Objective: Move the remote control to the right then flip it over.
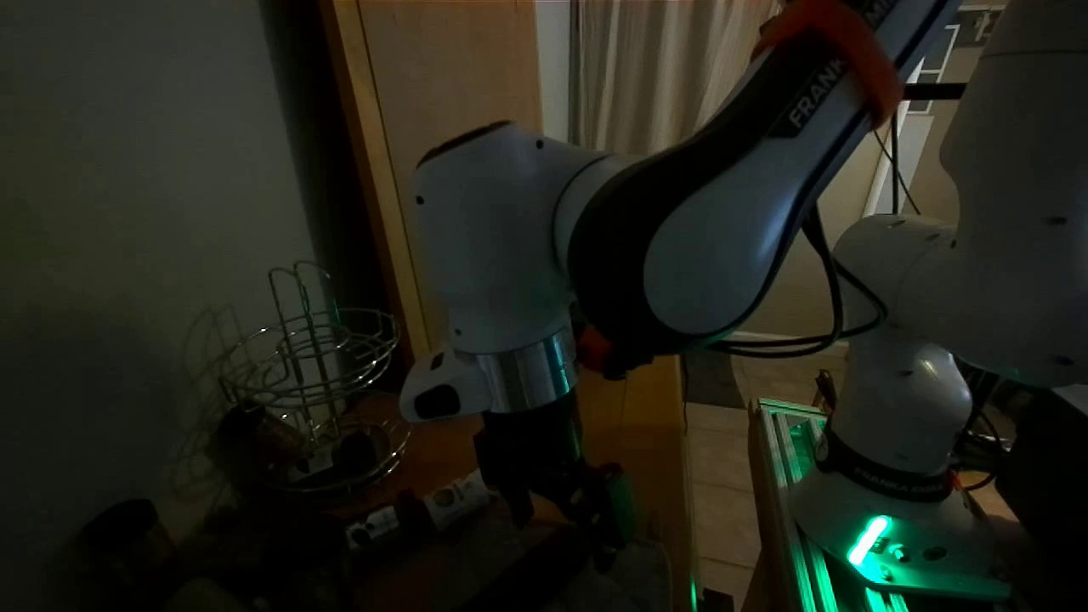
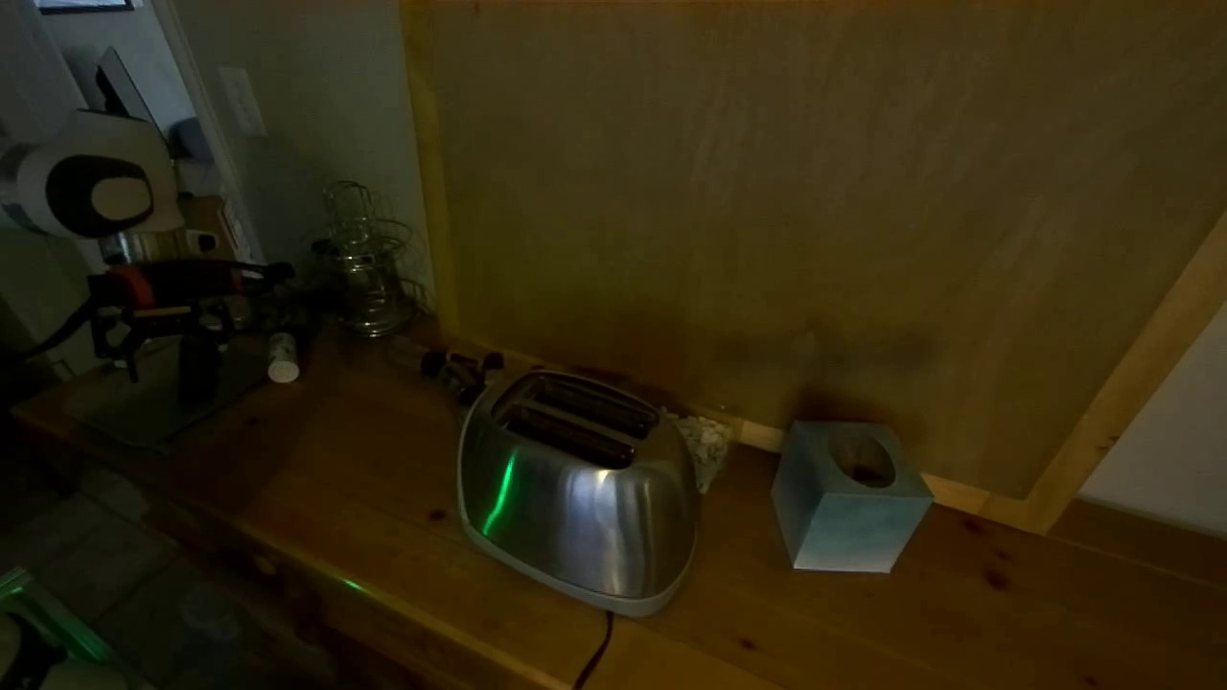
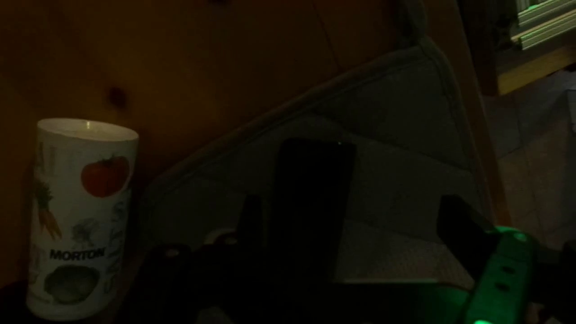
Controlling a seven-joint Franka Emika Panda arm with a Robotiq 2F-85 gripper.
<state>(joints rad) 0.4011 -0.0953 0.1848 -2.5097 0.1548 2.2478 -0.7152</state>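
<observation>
Jaws apart nr remote (image 3: 312, 189), rack (image 1: 314, 348) w/ dk items (image 1: 361, 452), Morton canister (image 3: 83, 216)

Your arm (image 1: 489, 246) was smooth and white, dotted with small dark holes (image 1: 539, 144). Its rounded forearm (image 1: 739, 255) carried curved black trim (image 1: 608, 255), plus a black label (image 1: 816, 98) reading FRANKA in light capitals. You had a thick orange-red band (image 1: 880, 81) around it and black cables (image 1: 837, 306) in loose loops. A shiny silver ring (image 1: 527, 374) separated a white pod (image 1: 467, 378) with dark patches (image 1: 438, 399) from a red piece (image 1: 595, 351). Around your white base (image 1: 837, 514) ran a lettered black collar (image 1: 884, 480), and a short light strip (image 1: 869, 540) glowed green. The fingers (image 3: 461, 229) looked near-black, as far as the gloom let you judge, one showing a green face (image 3: 513, 254) with two dark holes.
</observation>
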